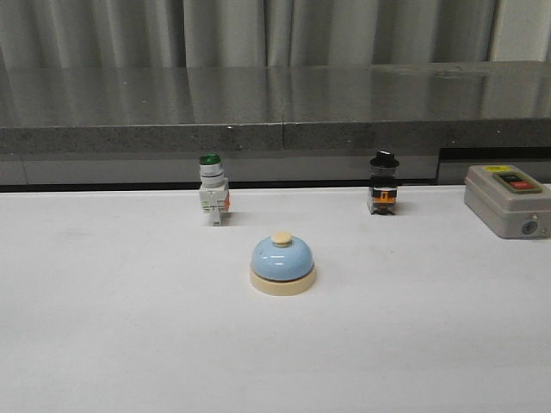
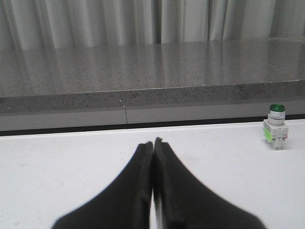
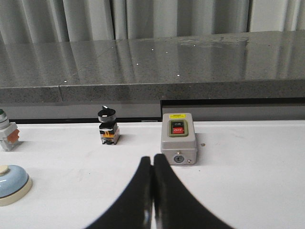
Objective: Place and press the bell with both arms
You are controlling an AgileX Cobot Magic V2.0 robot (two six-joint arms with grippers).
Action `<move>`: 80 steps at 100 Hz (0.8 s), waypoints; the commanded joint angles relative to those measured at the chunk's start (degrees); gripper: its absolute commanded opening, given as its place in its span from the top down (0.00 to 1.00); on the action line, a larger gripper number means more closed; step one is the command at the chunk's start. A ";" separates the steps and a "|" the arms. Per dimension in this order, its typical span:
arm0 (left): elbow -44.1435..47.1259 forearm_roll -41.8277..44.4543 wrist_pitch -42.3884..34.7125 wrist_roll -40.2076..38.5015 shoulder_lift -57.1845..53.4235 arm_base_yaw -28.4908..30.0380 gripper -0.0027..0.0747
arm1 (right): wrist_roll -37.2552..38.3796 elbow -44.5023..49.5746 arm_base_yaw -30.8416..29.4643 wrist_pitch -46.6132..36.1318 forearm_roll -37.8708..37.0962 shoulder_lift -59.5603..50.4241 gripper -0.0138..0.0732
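Small light-blue glossy dome call bell (image 1: 282, 263) with a cream round base and cream knob: stands upright on the white table (image 1: 103, 327), near the middle of the front view, base flat, knob on top, axis vertical. Round in plan, so no long axis or facing direction can be told. Nothing touches it. In the right wrist view only part of it shows at the picture's edge (image 3: 12, 183).

Green-capped white pushbutton switch (image 1: 213, 200): upright, behind the bell and to its left, well apart, near the table's far edge. Also seen in the left wrist view (image 2: 276, 133).

Black-knobbed selector switch with an orange band (image 1: 383, 194): upright, behind the bell and to its right, level with the green-capped one.

Grey box with red and green buttons (image 1: 507, 200): at the table's right edge, far side.

Grey speckled stone ledge (image 1: 275, 103): runs across behind the table, with pale curtains (image 1: 258, 30) beyond.

Left black pointed gripper (image 2: 153, 143): fingers pressed together, holding nothing, above bare table, away from the bell.

Right black pointed gripper (image 3: 152, 160): fingers pressed together, holding nothing, tips just in front of the grey box, the bell off to one side.

Neither arm appears in the front view.
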 commanded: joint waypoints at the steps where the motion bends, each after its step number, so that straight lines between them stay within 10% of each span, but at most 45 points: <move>1: 2.38 -0.02 -5.18 -0.43 -1.67 0.17 0.99 | 0.02 -0.86 -0.39 -4.99 -0.62 -1.10 0.91; 80: 2.38 -0.02 -5.18 -0.43 -1.67 0.17 0.99 | -0.03 -0.86 -0.37 -13.87 -0.62 -1.10 0.91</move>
